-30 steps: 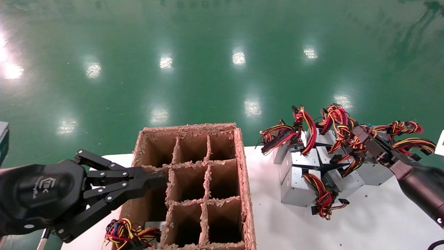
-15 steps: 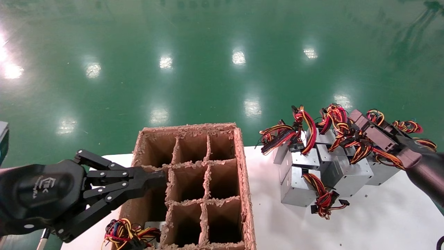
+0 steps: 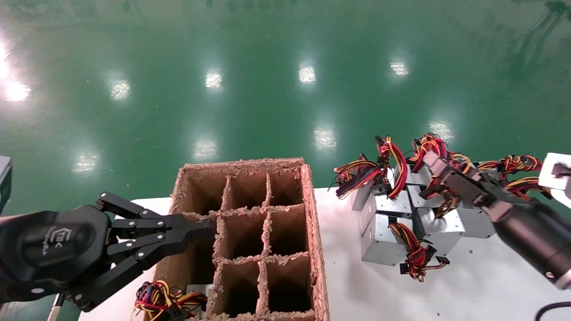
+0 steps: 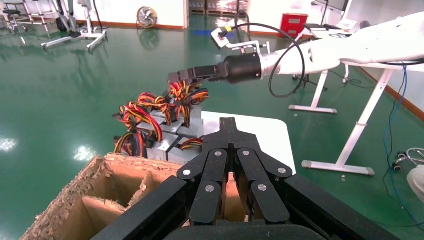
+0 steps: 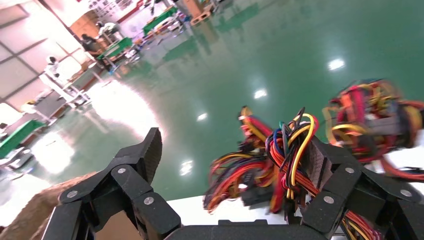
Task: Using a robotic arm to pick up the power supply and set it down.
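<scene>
Since the earlier head views, the right gripper (image 3: 439, 167) has swung from the right-hand side of the pile toward its far middle, and the power supply (image 3: 435, 227) beneath it has shifted a little to the left. Left gripper (image 3: 196, 229) is unchanged, parked at the left wall of the cardboard divider box (image 3: 312, 223).

Right gripper: in the right wrist view one finger stands well clear of the other, so the jaws are apart. A loop of the wire bundle (image 5: 292, 150) lies against the inner face of the far finger (image 5: 317, 162). I cannot tell whether any wire is actually pinched; nothing is clamped between both fingers.

Left gripper: jaws together, holding nothing, as the left wrist view shows (image 4: 231, 132).

Location of work item: the power supply sits in the cluster of like units on the far right portion of the table, touching its neighbours, wires tangled above.

Handling assessment: the casing is sheet metal, rigid, smooth, probably fairly heavy for its size, and likely to slip on bare faces. The wire tail is soft and springy; lifting by it would let the box swing and could drag adjacent units. In my judgement, the sounder hold is across two opposite casing faces, with the loops cleared first.
</scene>
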`<state>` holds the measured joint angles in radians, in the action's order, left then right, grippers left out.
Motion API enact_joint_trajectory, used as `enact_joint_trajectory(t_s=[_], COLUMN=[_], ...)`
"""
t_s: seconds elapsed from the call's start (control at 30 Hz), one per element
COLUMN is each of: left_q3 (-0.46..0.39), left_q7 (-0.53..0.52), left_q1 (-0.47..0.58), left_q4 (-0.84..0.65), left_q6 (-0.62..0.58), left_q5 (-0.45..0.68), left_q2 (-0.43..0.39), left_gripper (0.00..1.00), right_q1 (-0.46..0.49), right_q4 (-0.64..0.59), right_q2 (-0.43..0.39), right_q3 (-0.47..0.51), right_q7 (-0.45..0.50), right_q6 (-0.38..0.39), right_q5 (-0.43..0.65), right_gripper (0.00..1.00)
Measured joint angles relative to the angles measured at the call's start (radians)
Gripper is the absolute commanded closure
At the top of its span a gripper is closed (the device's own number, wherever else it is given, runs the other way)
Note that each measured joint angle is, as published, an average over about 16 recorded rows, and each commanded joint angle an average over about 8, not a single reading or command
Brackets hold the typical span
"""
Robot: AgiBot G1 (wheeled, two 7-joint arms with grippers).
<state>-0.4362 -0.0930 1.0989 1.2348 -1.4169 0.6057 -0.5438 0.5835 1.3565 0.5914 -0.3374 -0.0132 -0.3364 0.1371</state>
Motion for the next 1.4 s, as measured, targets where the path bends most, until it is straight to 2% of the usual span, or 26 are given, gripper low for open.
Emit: enact_joint_trajectory(t_s=[0.5, 0.77, 1.13, 1.17, 1.4], left_q3=[0.0, 0.0, 0.0, 0.0, 0.0], left_q7=[0.0, 0.0, 0.0, 0.0, 0.0], left_q1=[0.0, 0.0, 0.0, 0.0, 0.0], left_q4=[0.0, 0.0, 0.0, 0.0, 0.0], left_q6=[0.0, 0.0, 0.0, 0.0, 0.0], left_q5=[0.0, 0.0, 0.0, 0.0, 0.0], left_q2=[0.0, 0.0, 0.0, 0.0, 0.0], left_gripper=[1.0, 1.0, 1.0, 0.95, 0.09], right_q1=[0.055, 0.093, 0.155, 0.161, 0.204], right_q4=[0.002, 0.004, -0.002, -0.003, -0.011], right_q2=[-0.073, -0.081, -0.054, -0.055, -0.047], right_q3=[-0.109, -0.092, -0.048, -0.047, -0.034], right_q7=[0.077, 0.07, 0.047, 0.049, 0.07], right_q6=[0.037, -0.052, -0.23, -0.244, -0.362], right_q5=[0.024, 0.018, 0.066, 0.075, 0.143], right_gripper=[0.0, 0.0, 0.0, 0.0, 0.0])
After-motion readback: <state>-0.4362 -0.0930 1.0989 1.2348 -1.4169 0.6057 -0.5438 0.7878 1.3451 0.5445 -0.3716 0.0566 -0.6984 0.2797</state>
